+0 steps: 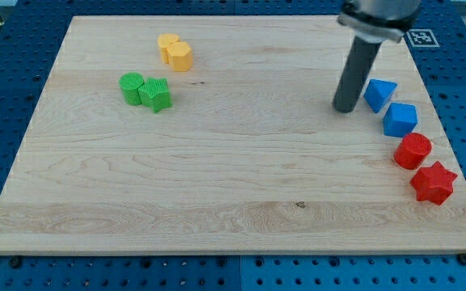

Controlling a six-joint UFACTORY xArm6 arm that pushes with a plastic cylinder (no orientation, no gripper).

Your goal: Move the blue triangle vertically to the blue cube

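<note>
The blue triangle [379, 94] lies near the board's right edge, in the upper half. The blue cube [400, 120] sits just below and slightly right of it, nearly touching. My tip [346, 108] rests on the board just left of the blue triangle, a small gap apart, level with its lower part. The dark rod rises from there to the view's top.
A red cylinder [413, 150] and a red star [433, 182] continue the row below the blue cube. Two green blocks [146, 90] and two yellow blocks [175, 52] sit at the upper left. The wooden board [217, 178] lies on a blue pegboard.
</note>
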